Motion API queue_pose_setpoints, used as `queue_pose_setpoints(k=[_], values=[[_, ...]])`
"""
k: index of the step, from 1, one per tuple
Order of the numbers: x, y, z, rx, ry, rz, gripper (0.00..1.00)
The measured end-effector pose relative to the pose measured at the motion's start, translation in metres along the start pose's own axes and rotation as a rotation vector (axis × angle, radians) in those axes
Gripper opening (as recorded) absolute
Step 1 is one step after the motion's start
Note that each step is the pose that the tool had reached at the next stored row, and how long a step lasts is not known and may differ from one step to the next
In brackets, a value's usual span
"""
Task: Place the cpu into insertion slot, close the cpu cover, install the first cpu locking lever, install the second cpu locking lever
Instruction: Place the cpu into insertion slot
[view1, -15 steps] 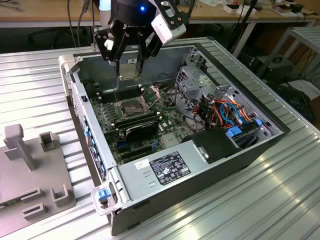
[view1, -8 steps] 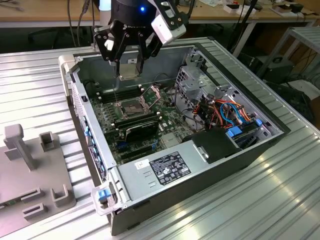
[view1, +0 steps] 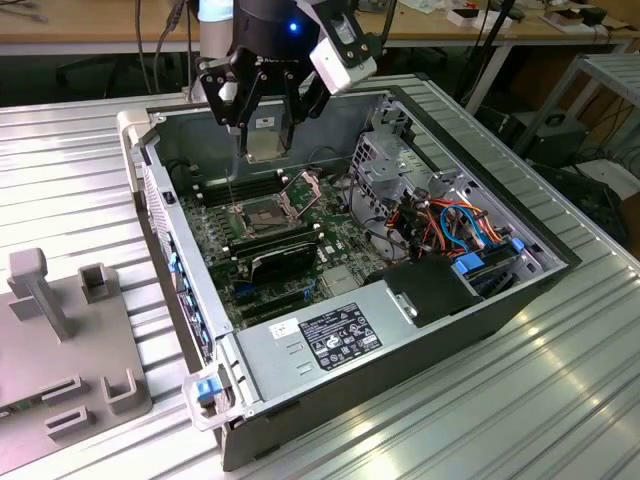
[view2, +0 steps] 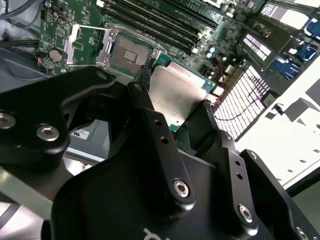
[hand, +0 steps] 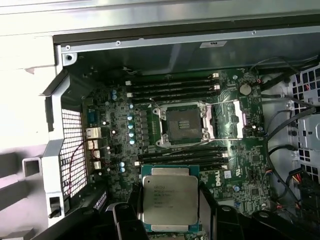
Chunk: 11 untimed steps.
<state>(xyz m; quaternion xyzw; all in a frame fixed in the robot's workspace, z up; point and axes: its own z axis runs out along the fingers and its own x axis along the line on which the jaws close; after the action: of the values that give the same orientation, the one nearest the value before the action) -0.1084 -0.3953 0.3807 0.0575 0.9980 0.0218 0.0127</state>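
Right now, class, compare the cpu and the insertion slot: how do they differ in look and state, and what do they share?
The cpu has a silvery-grey metal top; the insertion slot has a dark centre inside a metal rim. The cpu is held in the gripper above the green board; the insertion slot sits fixed on that board, empty. Both are square.

Ribbed alu table (view1: 520, 400) w/ open PC case (view1: 380, 388), grey fixture (view1: 40, 362).
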Motion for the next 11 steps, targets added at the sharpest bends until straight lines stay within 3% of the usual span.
queue_pose_setpoints(k=[2,11], values=[[-0.0015,0.0015,0.003,0.0004,-0.0011,0.022,0.54],[-0.0011,0.0091,0.0049,0.0009,0.0001,0.027,0.54]])
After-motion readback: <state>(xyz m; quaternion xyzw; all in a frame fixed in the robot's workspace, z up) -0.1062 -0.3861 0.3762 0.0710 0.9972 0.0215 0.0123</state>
